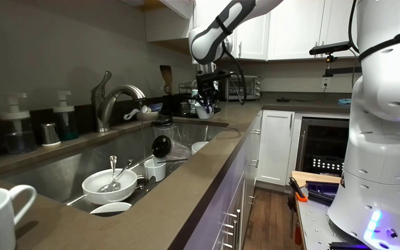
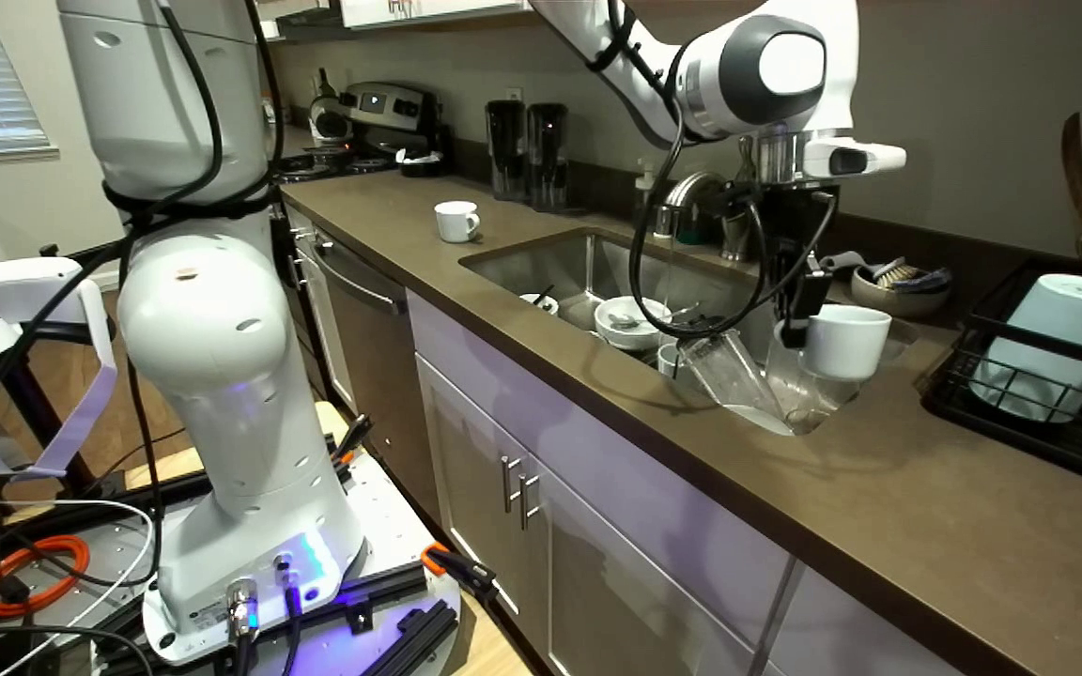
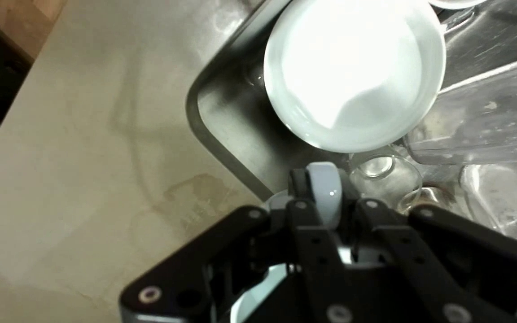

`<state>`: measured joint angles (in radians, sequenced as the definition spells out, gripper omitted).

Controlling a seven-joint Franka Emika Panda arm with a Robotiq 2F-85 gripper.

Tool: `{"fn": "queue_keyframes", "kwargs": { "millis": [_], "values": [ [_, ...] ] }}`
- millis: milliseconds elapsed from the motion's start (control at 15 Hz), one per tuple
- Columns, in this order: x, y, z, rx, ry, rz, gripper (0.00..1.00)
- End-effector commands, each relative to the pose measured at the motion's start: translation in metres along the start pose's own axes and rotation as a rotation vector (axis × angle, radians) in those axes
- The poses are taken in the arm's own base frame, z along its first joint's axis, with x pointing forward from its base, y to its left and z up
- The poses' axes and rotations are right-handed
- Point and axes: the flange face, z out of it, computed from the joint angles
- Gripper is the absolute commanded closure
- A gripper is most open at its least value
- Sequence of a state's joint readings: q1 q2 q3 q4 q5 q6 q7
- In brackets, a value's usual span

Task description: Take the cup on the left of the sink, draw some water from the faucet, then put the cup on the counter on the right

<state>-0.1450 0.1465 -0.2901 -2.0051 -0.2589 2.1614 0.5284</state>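
Cup, probably clear of the tabletop, hangs between dish rack and tool closed on its handle.

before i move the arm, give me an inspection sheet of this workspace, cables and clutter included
Surface: counter shows a shiny, possibly wet patch beside the sink.
Job's things: held mug near a sink corner, contents not visible; faucet appears to be running.
Clutter: white bowls, metal utensils, a white cup and clear containers in the sink; matching mug upright on the counter.
End effector: shut on the held mug's handle.
Cables: black cable loops beside the end effector; orange cable coiled near the robot base.
Surroundings: black dish rack on the counter beside the sink; toaster oven farther along.
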Motion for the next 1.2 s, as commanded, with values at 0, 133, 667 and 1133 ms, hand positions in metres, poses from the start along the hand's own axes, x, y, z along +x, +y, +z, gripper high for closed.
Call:
{"fn": "queue_keyframes", "kwargs": {
  "millis": [0, 133, 667, 1133],
  "values": [
    [-0.002, 0.024, -0.003, 0.023, -0.005, 0.105, 0.95],
    [0.002, 0.034, 0.001, 0.028, -0.009, 0.154, 0.95],
    [0.019, 0.063, 0.006, 0.093, 0.015, 0.318, 0.95],
    [0.03, 0.066, 0.007, 0.134, 0.038, 0.397, 0.95]
  ]
}}
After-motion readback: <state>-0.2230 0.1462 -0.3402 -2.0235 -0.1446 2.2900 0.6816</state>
